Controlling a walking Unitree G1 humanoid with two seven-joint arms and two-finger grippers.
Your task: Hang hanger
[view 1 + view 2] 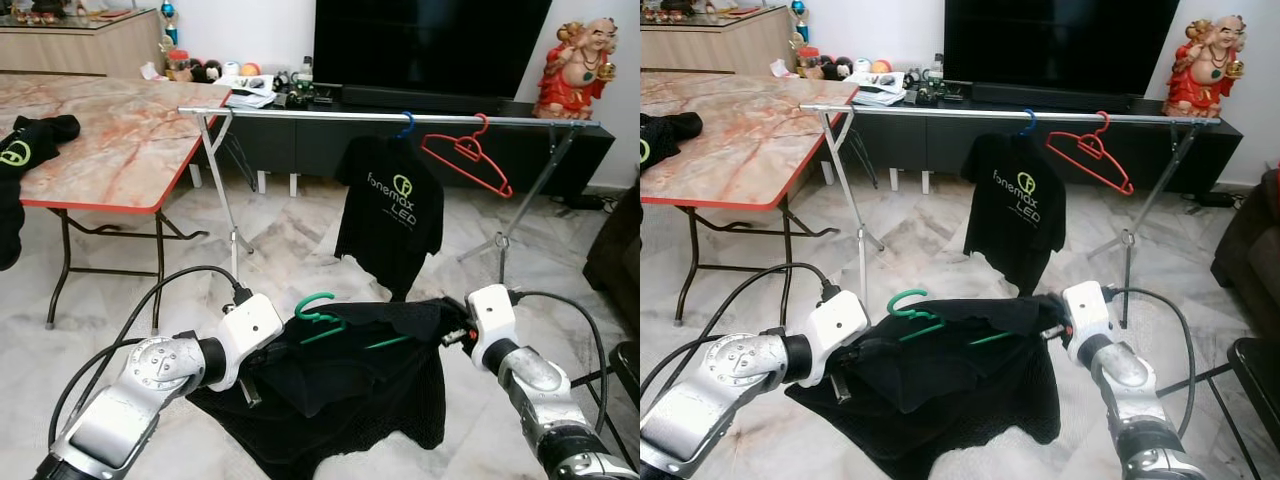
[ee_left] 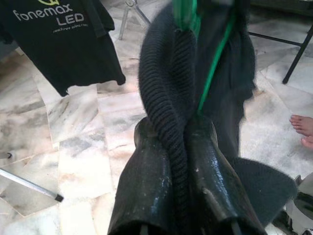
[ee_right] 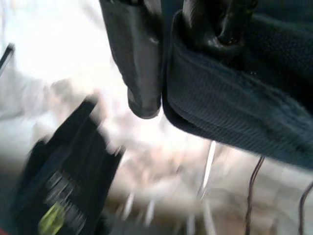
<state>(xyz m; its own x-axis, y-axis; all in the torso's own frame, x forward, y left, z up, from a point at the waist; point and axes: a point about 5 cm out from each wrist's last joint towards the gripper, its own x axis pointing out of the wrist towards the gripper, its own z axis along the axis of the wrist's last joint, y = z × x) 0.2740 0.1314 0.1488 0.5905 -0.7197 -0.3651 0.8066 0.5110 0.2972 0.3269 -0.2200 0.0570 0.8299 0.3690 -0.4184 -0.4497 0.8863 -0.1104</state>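
— nearest the head camera, what did you see?

— both silver arms, raised in front of the clothes rail. left gripper was pinched tight on the ribbed collar of a black garment; right gripper was clamped on a thick hem of the same cloth, on the side toward the rail's right-hand legs.

— and the hanger?

— green hanger sat threaded inside that garment, its hook poking up out of the neck, held between the two grippers, below the rail and short of it. not on the rail.

— any writing?

— one line only. black t-shirt hanging from the rail on a blue hook read "fonemax LED" under a round yellow-green logo. smaller print beneath it was too fine to read.

— what else was on the rail?

— red hanger, bare, tilted, just right of the t-shirt. left of the t-shirt the bar ran bare to its end.

— edges, room?

— marble-topped table with a red rim stood left of the rail, its corner touching or nearly touching the rail's left end. open marble floor lay under and before the rail. black tv unit ran behind it. in the left wrist view a person's bare toes rested on the floor near the garment.
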